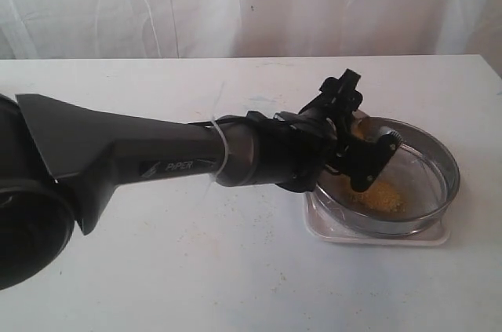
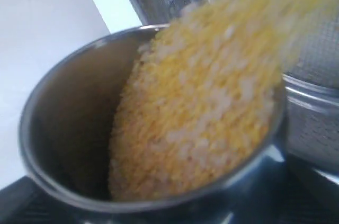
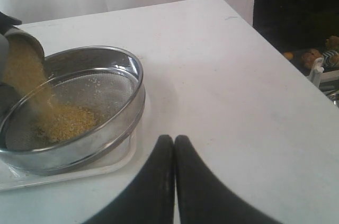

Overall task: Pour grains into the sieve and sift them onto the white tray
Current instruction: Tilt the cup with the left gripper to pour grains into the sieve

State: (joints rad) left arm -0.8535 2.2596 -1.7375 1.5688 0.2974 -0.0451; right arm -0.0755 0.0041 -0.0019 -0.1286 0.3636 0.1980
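The left arm reaches across the bench to the sieve. The left gripper hangs over the sieve's far-left rim, its jaws spread wide around a steel cup. The cup is tilted mouth-down towards the sieve. The grains, yellow-gold mixed with paler bits, slide over the cup's lip and fall in a stream onto the mesh. They form a small heap inside the sieve, on the side nearest the cup. Directly under the sieve lies the white tray, its rim showing just beyond the steel ring. To the right of the sieve and apart from it, the right gripper is closed and empty, fingers pressed together above bare bench.
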